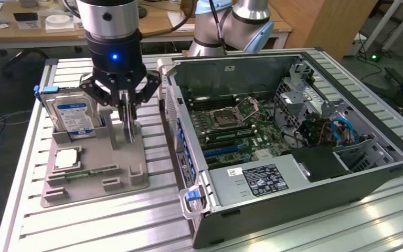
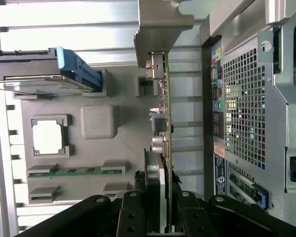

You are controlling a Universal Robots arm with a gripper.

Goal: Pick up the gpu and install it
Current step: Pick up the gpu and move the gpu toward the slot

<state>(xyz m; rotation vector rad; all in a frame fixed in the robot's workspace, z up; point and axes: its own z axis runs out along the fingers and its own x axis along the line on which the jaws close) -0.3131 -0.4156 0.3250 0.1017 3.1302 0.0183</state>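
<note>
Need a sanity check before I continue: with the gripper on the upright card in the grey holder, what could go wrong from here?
1. The gripper pinches the gpu only by its two faces, so the card may tilt or slip.
2. The hard drive stands close beside it in the same holder; the gripper's linkage might knock it.
3. The computer case wall is close on the other side; the card's metal bracket could catch it.

No writing was legible: print on the hard drive [image 1: 73, 118] label and the power supply [image 1: 257, 181] sticker was too small to read.
</note>
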